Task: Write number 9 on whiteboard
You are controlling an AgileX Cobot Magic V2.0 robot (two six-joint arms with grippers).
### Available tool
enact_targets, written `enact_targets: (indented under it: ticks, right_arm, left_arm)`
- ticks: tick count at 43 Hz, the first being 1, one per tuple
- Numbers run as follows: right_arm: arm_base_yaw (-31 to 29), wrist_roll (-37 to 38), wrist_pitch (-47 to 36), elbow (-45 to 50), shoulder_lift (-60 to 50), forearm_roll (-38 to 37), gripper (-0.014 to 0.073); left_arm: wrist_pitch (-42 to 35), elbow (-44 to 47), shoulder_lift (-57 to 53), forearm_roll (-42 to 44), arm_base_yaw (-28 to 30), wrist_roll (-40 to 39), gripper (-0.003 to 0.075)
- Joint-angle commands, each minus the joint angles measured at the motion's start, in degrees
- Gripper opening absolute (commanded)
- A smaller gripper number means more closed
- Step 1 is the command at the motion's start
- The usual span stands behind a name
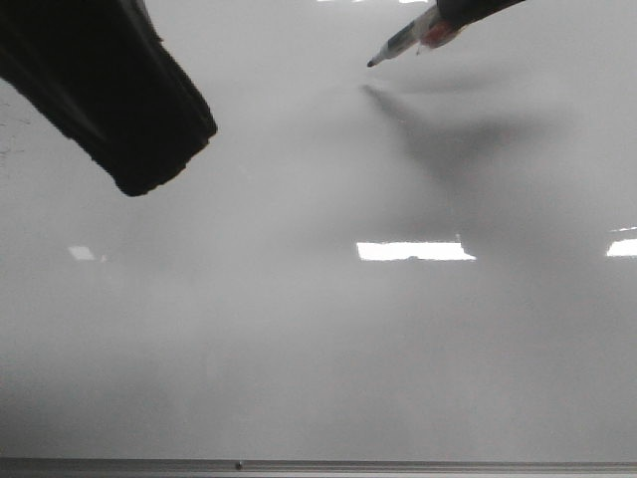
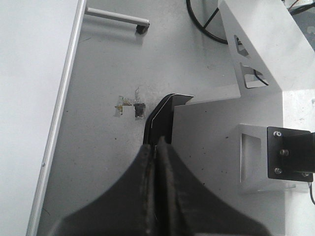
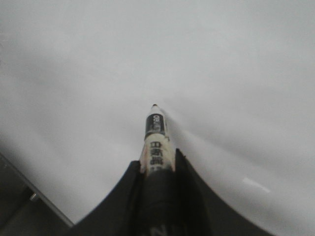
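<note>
The whiteboard [image 1: 299,339] takes up pretty much the whole front view, glossy grey-white with a few bright light reflections on it and its thin metal frame strip [image 1: 318,465] running along the near edge. No number 9 on it anywhere that I can see, the board looks bare in both the front and right wrist views.

Left claw [image 1: 149,149] pokes in from the board's far left corner as a big dark blob, and the front view alone won't tell you how it stands. The left wrist view does: the two black fingers [image 2: 147,187] are pressed flat together with nothing between them. That same view is the one best showing what's off the board, a speckled grey floor [image 2: 108,73], a white metal bracket [image 2: 236,113] and some black cable [image 2: 206,24], with the board's edge down one side.

Right claw [image 3: 156,162] is clamped on a marker [image 3: 156,137], only really clear in the right wrist view, where the pen sticks out between the fingers with black printing on its white barrel. In the front view the marker [image 1: 403,43] comes in from the far right part of the board, tip [image 1: 371,64] angled down, with its shadow a little apart on the board, so the tip looks to be just off it.
</note>
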Motion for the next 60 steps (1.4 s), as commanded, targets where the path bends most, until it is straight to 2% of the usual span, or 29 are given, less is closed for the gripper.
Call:
enact_targets:
  ticks: [1, 9, 20, 29, 39, 46, 60]
  right_arm:
    - [-0.2, -0.1, -4.0, -2.6, -0.9, 2.4, -0.0067]
    - [-0.1, -0.1, -4.5, -6.5, 2.1, 2.8, -0.0067]
    - [3.4, -0.1, 0.2, -14.8, 9.6, 3.0, -0.0067]
    - [4.5, 0.1, 7.1, -15.2, 13.3, 1.4, -0.0058]
    - [0.9, 4.8, 9.1, -11.3, 10.6, -5.5, -0.0058]
    - [-2.2, 5.0, 7.8, -10.4, 7.0, -5.6, -0.0058]
    - [-2.3, 5.1, 4.9, -12.3, 4.2, -5.3, -0.0058]
  left_arm:
    - [-1.2, -1.8, -1.7, -2.9, -0.4, -0.5, -0.0019]
    - [-1.3, -1.8, -1.7, -2.9, -0.4, -0.5, -0.0019]
    - [-1.3, -1.8, -1.7, -2.9, -0.4, -0.5, -0.0019]
    - [-1.3, -1.8, -1.7, -2.9, -0.4, -0.5, -0.0019]
    - [-1.3, -1.8, -1.7, -2.9, -0.4, -0.5, -0.0019]
    - [-1.3, -1.8, -1.7, -2.9, -0.4, -0.5, -0.0019]
    - [-1.3, -1.8, -1.7, -2.9, -0.4, -0.5, -0.0019]
